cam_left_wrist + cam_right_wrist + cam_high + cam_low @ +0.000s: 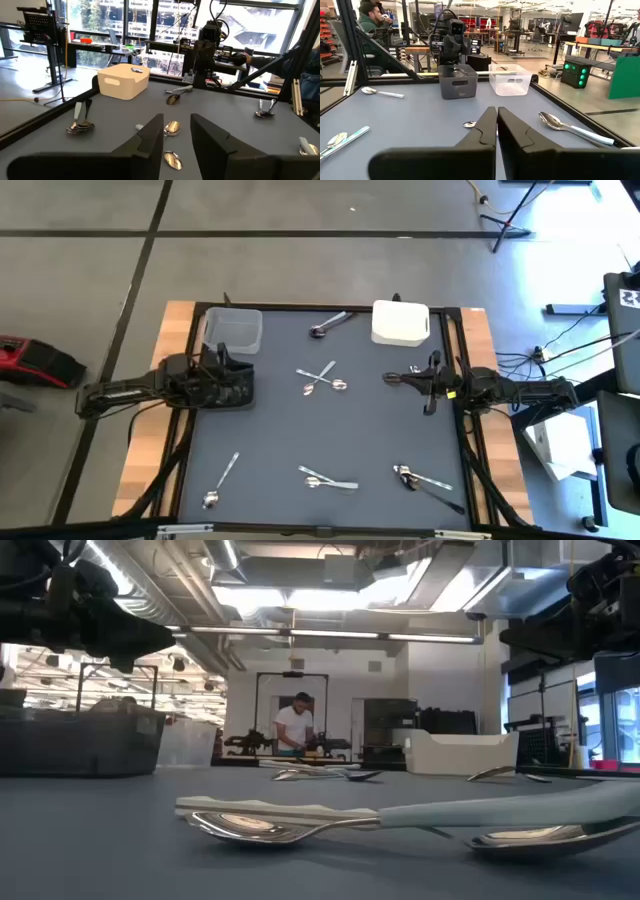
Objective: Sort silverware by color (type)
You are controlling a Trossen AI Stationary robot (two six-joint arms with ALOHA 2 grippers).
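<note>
The dark tabletop (280, 440) fills the middle of the high view, with both arms reaching in from its sides.

Three bins sit toward the far edge: a clear bin (233, 329) at far left, a dark bin (236, 387) just in front of it under the left arm, and a white bin (400, 322) at far right.

The left hand (222, 380) hangs over the dark bin; its wrist view shows the fingers (150, 135) parted with nothing between them. The right hand (432, 383) hovers near the right edge, in front of the white bin; its fingers (487, 127) are nearly touching and hold nothing.

The silverware lies scattered on the tabletop, all outside the bins:
- a pair (330, 325) between the clear and white bins
- a crossed pair (322, 379) at the centre
- a small piece (400, 376) just beside the right hand
- a spoon (221, 481) at near left
- a pair (327, 478) at near centre
- a cluster (425, 479) at near right; whether any piece is dark I cannot tell

A person (295, 728) stands in the room beyond, seen in the low view.
</note>
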